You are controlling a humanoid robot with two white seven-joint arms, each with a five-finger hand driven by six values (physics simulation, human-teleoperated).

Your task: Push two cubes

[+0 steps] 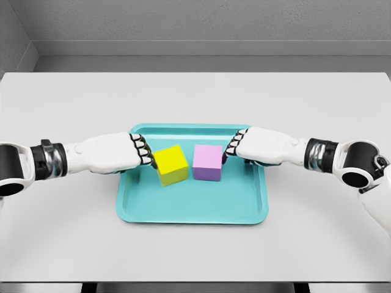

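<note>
Two cubes sat mid-tray — yellow cube on the left, purple cube on the right, near each other with a narrow gap between them. Push looked partly done: faces nearly met, gap left to close. Left hand had its fingers curled, knuckles against the yellow cube's outer side, gripping nothing. Right hand was curled likewise, fingertips at the purple cube's outer edge — contact likely, hard to confirm. Both cubes rested inside the teal tray, which lay on the grey tabletop. Next move probably called for equal inward pressure.
</note>
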